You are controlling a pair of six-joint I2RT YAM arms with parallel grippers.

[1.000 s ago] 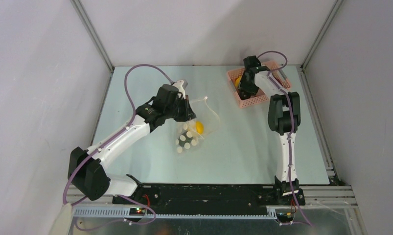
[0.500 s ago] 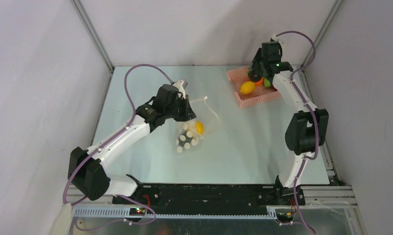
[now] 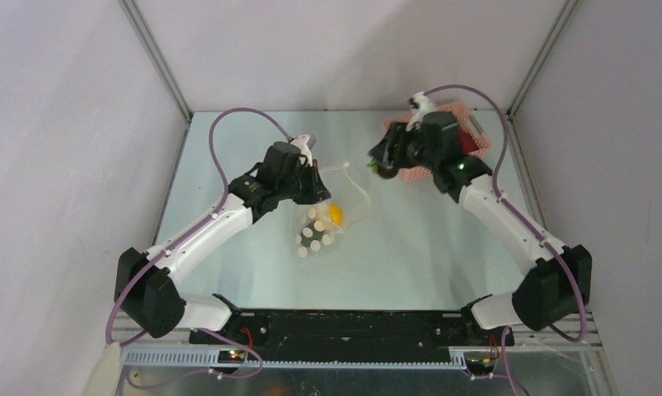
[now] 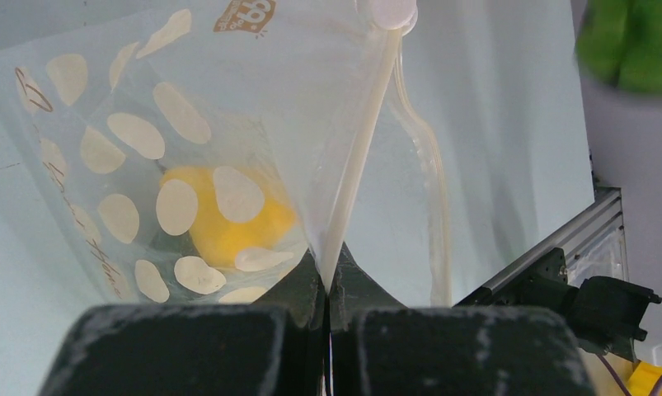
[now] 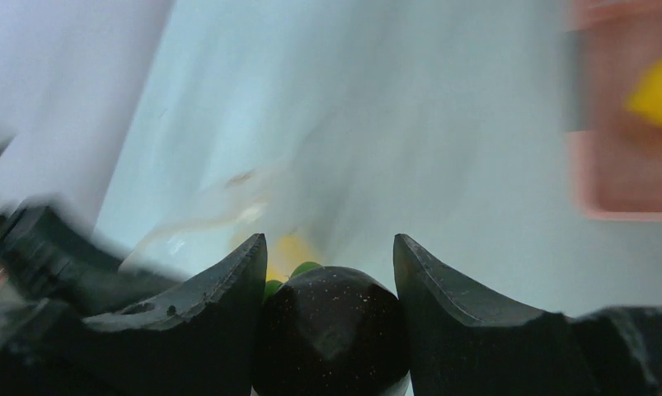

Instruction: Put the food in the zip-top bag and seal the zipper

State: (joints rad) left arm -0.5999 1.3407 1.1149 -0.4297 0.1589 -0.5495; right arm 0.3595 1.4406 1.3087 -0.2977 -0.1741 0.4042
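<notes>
My left gripper (image 3: 315, 186) is shut on the whitish zipper strip (image 4: 356, 181) of the clear dotted zip-top bag (image 3: 323, 224) and holds its mouth edge up. A yellow fruit (image 3: 336, 214) lies inside the bag and shows through it in the left wrist view (image 4: 220, 231). My right gripper (image 3: 382, 165) is shut on a dark, almost black, round fruit with green leaves (image 5: 331, 330) and holds it above the table between the pink basket and the bag. Its green leaves show in the left wrist view (image 4: 632, 41).
The pink lattice basket (image 3: 415, 174) stands at the back right, partly hidden by my right arm. A yellow fruit (image 5: 657, 91) lies in it, and something dark red (image 3: 469, 144). Grey walls close in the table on three sides.
My right gripper has lifted out of the basket with the dark fruit and swung left toward the bag. The left arm and the bag have not moved.
</notes>
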